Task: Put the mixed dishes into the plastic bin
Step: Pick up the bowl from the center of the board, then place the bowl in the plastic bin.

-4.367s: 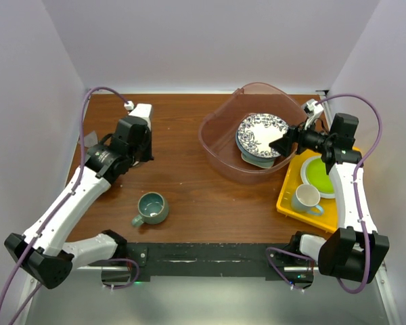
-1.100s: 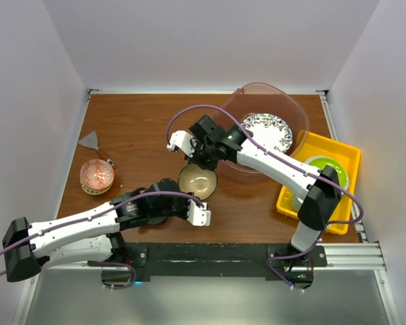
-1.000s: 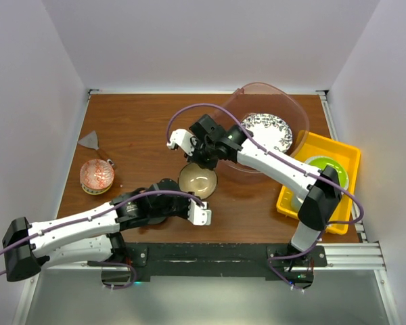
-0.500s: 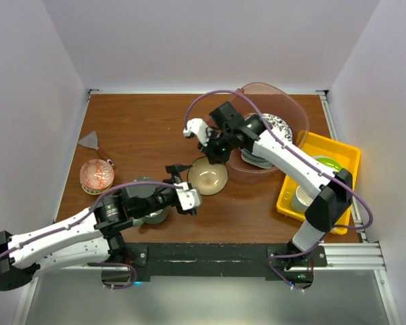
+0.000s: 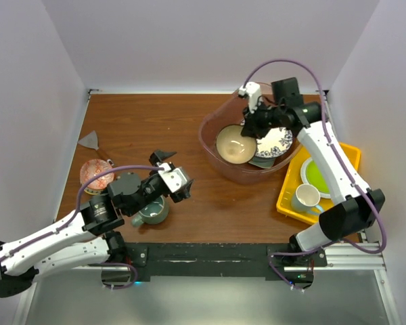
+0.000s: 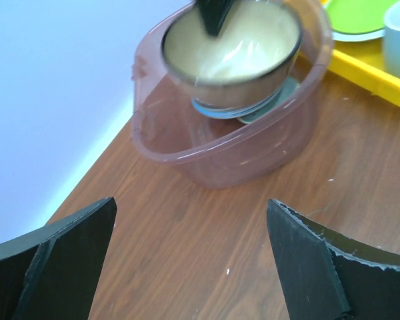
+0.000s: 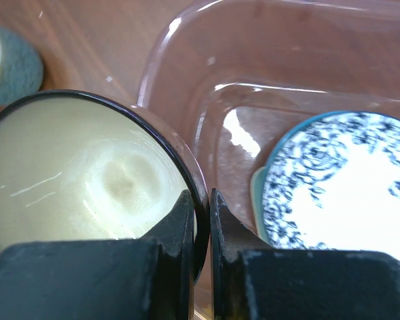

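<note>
Right end effector (image 7: 200, 210) is closed on the rim of the cream-lined bowl (image 5: 235, 143), which is held tilted above the plastic bin (image 5: 213, 152), just beside the blue-patterned plate (image 5: 279, 141) lying in it. Left end effector (image 6: 190, 207) is held open (jaws spread wide, nothing between them) above the surface (image 5: 142, 122), near the grey-teal mug (image 5: 151, 211). The red bowl (image 5: 97, 177) is seen standing on the surface, nearer its left edge than the mug.

cream bowl (image 5: 235, 143) over pink bin (image 5: 237, 173) | blue plate (image 5: 277, 142) inside | teal mug (image 5: 152, 214) outside
</note>
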Available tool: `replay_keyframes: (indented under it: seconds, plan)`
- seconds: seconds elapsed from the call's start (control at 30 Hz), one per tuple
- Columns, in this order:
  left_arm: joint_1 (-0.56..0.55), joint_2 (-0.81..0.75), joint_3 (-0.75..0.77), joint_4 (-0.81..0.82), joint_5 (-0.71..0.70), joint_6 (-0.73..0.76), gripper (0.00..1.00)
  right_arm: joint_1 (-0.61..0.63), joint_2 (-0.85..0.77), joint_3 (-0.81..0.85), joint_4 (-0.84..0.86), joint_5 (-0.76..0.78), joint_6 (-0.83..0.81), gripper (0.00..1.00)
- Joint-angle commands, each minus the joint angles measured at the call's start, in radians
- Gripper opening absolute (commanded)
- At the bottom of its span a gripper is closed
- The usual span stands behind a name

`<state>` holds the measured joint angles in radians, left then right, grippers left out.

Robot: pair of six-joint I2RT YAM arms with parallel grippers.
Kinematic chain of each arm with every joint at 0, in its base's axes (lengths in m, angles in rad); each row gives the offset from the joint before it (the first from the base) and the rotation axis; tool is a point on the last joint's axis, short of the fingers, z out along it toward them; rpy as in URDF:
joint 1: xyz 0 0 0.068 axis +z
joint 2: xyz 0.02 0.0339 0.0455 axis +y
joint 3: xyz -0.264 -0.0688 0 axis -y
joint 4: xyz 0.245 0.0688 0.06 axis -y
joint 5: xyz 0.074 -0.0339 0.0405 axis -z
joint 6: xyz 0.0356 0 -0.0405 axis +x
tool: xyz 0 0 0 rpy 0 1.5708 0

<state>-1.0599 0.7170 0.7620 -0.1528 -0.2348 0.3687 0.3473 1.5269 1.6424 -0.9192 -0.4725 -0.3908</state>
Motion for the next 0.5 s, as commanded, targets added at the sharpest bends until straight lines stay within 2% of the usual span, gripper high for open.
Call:
replay_keyframes:
  seconds: [0.0,0.17,0.47]
  plan:
    - [0.061,-0.008,-0.022,0.016,-0.044,-0.045,1.00,-0.098,-0.071,-0.003,0.144,-0.115,0.099,0.00]
    - [0.147,0.010,-0.058,0.028,-0.070,-0.071,1.00,-0.191,-0.073,-0.032,0.244,-0.109,0.177,0.00]
    - [0.169,0.042,-0.098,0.061,-0.212,-0.106,1.00,-0.343,-0.045,-0.105,0.401,-0.080,0.306,0.00]
